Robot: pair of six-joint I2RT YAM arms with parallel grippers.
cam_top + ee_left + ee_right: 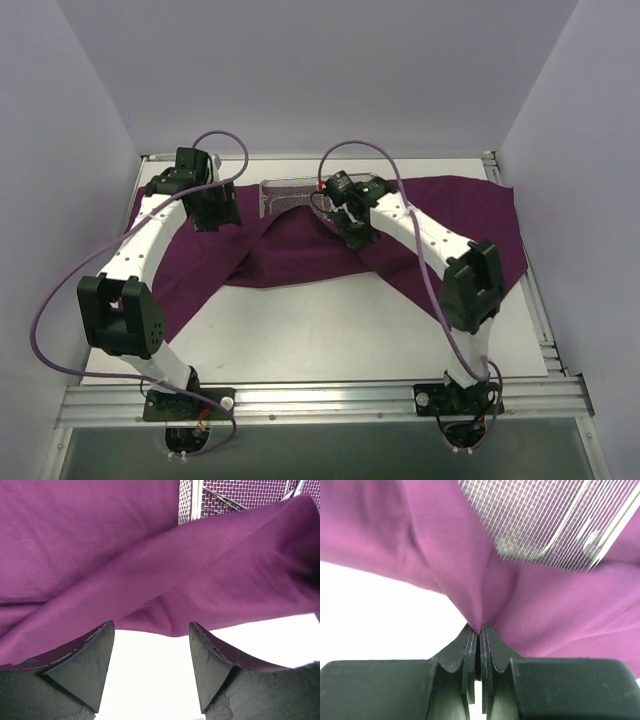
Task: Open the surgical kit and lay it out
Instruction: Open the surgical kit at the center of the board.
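Note:
The dark purple cloth wrap (300,250) lies spread across the back of the table, partly folded over the silver wire-mesh tray (285,192). My right gripper (352,232) is shut on a pinched fold of the cloth (485,595) beside the tray (545,525). My left gripper (215,215) is open and empty, its fingers (85,670) over the cloth left of the tray. The tray's corner (235,497) shows in the left wrist view with slim metal instruments (222,500) inside.
The white table surface (330,330) lies in front of the cloth. Grey walls close in on the left, back and right. A metal rail (320,400) runs along the near edge by the arm bases.

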